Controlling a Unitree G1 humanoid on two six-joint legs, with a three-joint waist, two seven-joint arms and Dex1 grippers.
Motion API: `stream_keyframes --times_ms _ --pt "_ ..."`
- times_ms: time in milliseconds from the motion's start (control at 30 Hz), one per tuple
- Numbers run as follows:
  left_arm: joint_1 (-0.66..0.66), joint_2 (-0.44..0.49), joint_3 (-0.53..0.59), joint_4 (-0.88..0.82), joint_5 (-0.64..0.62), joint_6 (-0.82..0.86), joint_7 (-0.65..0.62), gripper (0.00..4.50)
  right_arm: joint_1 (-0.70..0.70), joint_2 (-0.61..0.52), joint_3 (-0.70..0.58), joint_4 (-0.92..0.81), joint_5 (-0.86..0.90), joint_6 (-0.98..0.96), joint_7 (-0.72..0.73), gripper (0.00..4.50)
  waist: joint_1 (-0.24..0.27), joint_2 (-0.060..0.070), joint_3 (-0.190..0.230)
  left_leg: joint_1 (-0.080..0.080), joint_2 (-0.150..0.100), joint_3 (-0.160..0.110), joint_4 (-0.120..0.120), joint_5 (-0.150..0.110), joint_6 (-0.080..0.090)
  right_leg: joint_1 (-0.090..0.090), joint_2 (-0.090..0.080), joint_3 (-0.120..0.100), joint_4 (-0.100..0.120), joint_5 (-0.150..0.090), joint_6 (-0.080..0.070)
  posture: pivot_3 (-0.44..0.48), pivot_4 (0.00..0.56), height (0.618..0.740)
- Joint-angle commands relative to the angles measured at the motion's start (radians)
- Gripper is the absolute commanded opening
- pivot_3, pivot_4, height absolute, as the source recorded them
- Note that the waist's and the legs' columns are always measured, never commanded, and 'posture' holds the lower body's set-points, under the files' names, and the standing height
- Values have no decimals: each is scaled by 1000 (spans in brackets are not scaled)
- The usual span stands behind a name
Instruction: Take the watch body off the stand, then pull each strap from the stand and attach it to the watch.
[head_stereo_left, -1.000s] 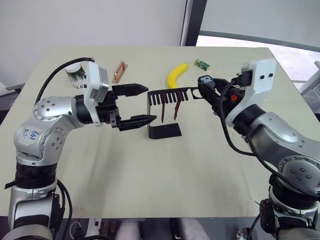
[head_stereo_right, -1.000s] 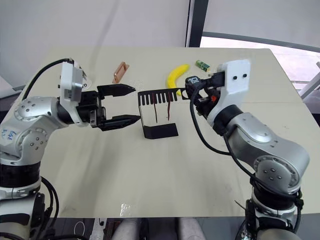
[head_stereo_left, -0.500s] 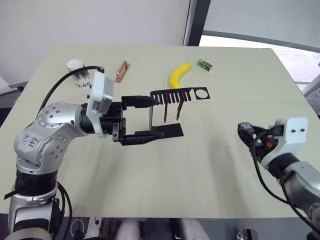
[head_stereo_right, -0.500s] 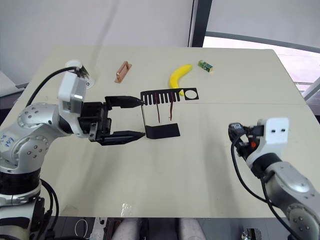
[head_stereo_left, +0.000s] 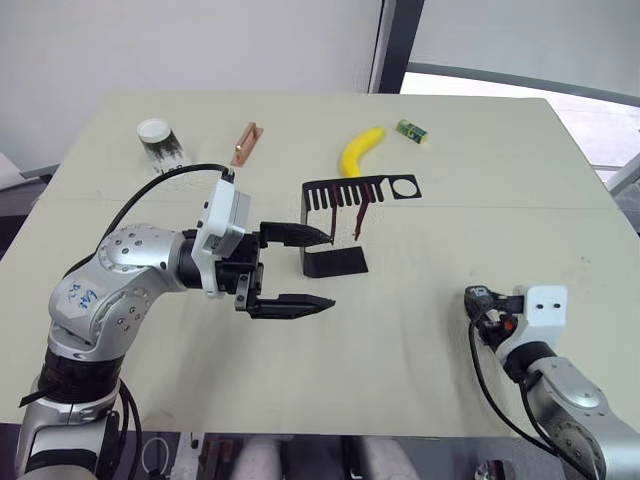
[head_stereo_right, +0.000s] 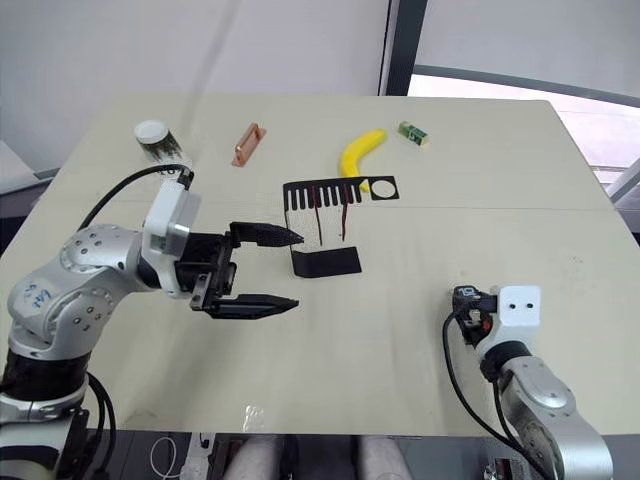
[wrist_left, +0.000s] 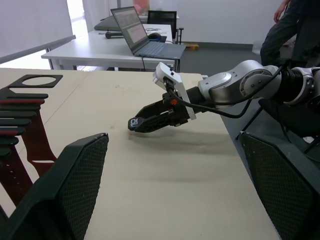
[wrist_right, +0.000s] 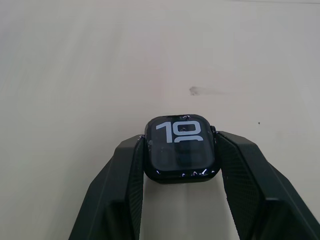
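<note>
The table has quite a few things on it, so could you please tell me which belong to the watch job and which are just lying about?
Part of the job:
- watch body, held in the right gripper
- stand
- two dark red straps, hanging on the stand
- left gripper, open by the stand

Just lying about:
- banana
- copper bar
- small green block
- small jar

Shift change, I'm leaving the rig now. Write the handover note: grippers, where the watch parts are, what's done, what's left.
Right gripper: shut on the watch body, held low over the table's near right side, screen facing up.
Left gripper: open, empty, fingertips just left of the stand.
Stand: upright mid-table, its ring at the right end vacant.
Straps: both hang from the comb slots, untouched.
Done: watch body is off the stand.
Left: pull each strap from the stand and attach it to the watch body.
</note>
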Motion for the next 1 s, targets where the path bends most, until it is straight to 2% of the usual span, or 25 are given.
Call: stream_keyframes --times_ms 33,333,400,433,533,633,767,867,1000 --pt "-5 2 4 -29 7 -21 3 4500 -5 17 -1 12 -28 -33 34 1676 1 0 0 0 0 0 0 0 0 0 0 0 0 0 0 0 150 740" --pt "-13 1 2 -9 25 -36 -10 4500 -19 50 -21 16 -18 1 49 1676 2 0 0 1 0 1 0 0 0 0 0 1 2 0 0 0 150 740" --pt "-12 0 2 -11 26 -38 -7 4500 -16 29 -35 -6 -3 16 70 2677 3 0 0 1 0 1 0 0 0 0 0 1 3 0 0 0 150 740" --pt "-11 0 3 -12 26 -38 -5 4500 -13 21 -40 -16 -3 20 77 2944 3 0 0 2 0 1 0 0 0 0 0 1 3 0 0 0 150 740" --pt "-2 3 12 -19 25 -35 5 4500 11 -12 -87 -82 33 65 102 4398 5 0 0 2 0 1 0 0 0 0 0 1 3 0 0 0 150 740" --pt "39 19 56 -29 13 -12 44 4500 57 -100 -163 -159 89 110 188 4463 4 1 0 2 0 1 0 0 0 0 0 1 4 0 0 0 150 740" --pt "216 55 191 -61 -44 50 106 4500 179 -283 -351 -165 187 101 471 4463 1 1 1 4 1 2 -1 -1 1 1 1 2 2 0 0 0 150 740" --pt "405 102 310 -34 -4 37 101 4500 223 -390 -529 -12 238 93 666 4463 0 0 1 5 1 3 -2 -1 2 3 1 3 -1 0 0 0 150 740" --pt "547 144 431 37 21 17 96 4500 284 -481 -595 145 190 32 866 4463 6 -2 2 10 1 4 -3 -5 10 9 0 4 -5 0 0 0 150 740"
